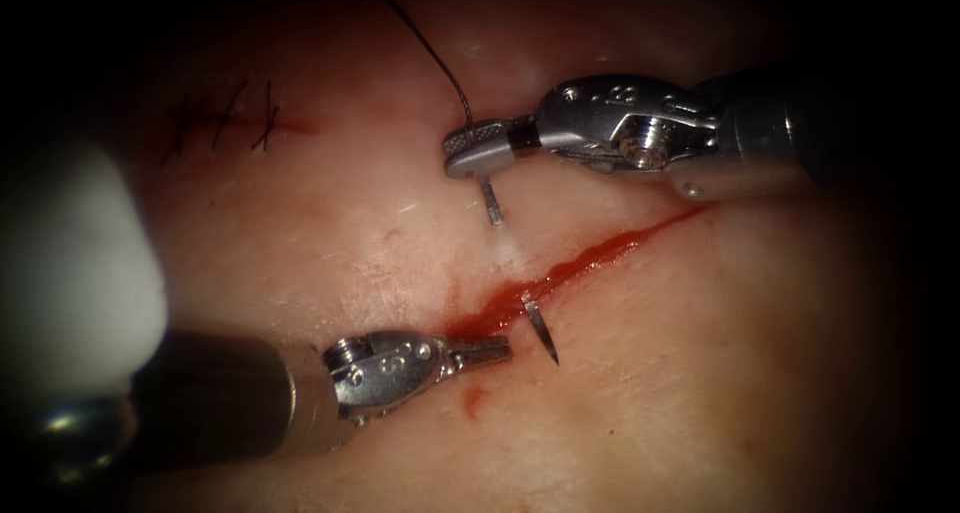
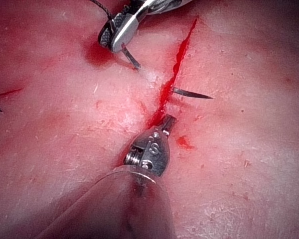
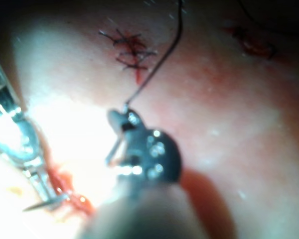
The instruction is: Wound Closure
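Needle [image 1: 540,330] spans the cut [image 1: 600,258] in the tissue [image 1: 330,233], tip out on the right. Right tool [image 1: 480,155] pinches its tail end, steadying it; left tool [image 1: 490,351] pressed together, empty, beside the tip.

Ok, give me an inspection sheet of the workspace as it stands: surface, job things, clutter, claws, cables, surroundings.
Surface: tissue with an open cut; red fluid in the cut and in a spot below it.
Job's things: needle enters the tissue left of the cut, and its tip comes out at the cut's right edge; thread trails from its tail.
Clutter: older stitched cut, far left of the open one.
Grippers: right claw shut on the needle near its tail; left claw shut, holding nothing, by the cut's lower end.
Cables: nothing seen.
Surroundings: dark, nothing seen.
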Controlling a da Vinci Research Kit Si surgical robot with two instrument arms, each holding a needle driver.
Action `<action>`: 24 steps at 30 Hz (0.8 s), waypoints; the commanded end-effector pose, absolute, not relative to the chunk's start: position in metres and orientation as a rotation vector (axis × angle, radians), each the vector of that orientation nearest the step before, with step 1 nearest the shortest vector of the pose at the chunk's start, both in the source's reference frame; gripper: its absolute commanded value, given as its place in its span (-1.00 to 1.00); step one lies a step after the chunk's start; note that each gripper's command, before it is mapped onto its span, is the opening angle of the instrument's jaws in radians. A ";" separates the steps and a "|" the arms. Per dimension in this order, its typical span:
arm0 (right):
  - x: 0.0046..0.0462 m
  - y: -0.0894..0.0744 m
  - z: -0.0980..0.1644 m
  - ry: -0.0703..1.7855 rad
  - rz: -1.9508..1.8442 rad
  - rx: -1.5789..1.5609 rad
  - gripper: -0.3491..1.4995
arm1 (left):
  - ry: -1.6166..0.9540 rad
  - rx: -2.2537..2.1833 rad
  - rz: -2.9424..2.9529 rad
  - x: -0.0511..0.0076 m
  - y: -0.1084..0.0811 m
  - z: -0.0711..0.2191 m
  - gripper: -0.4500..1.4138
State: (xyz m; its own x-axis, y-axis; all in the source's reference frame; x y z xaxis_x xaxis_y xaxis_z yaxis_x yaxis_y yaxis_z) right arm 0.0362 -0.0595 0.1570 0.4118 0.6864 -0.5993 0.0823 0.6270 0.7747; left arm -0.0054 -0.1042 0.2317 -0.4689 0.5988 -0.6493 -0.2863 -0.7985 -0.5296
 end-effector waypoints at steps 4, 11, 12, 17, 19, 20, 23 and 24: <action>0.0374 -0.062 0.159 1.004 0.562 0.993 -1.00 | -0.483 -1.197 2.264 -0.0061 -0.105 0.232 -0.78; 0.0368 -0.064 0.158 0.903 0.610 1.137 -1.00 | -0.484 -1.197 2.264 -0.0061 -0.105 0.232 -0.78; 0.0366 -0.064 0.158 0.930 0.656 1.091 -0.58 | -0.486 -1.197 2.262 -0.0061 -0.105 0.232 -0.80; 0.0362 -0.062 0.159 1.025 0.654 0.915 0.72 | -0.480 -1.207 2.278 -0.0065 -0.105 0.231 -0.80; 0.0356 -0.060 0.159 1.049 0.666 0.866 0.80 | -0.472 -1.211 2.286 -0.0069 -0.105 0.231 -0.77; 0.0352 -0.060 0.159 1.061 0.659 0.839 0.80 | -0.467 -1.212 2.290 -0.0071 -0.105 0.231 -0.75; 0.0334 -0.058 0.159 1.064 0.661 0.774 0.80 | -0.451 -1.228 2.317 -0.0083 -0.106 0.231 -0.57; 0.0329 -0.058 0.159 1.057 0.668 0.768 0.80 | -0.447 -1.234 2.327 -0.0087 -0.106 0.231 -0.53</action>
State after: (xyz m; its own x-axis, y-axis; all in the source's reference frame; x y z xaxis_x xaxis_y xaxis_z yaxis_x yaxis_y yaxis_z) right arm 0.0322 -0.0573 0.1580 0.3488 0.7885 -0.5065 -0.1175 0.5730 0.8111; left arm -0.0082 -0.1051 0.2301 -0.4906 0.5340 -0.6885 -0.2504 -0.8433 -0.4756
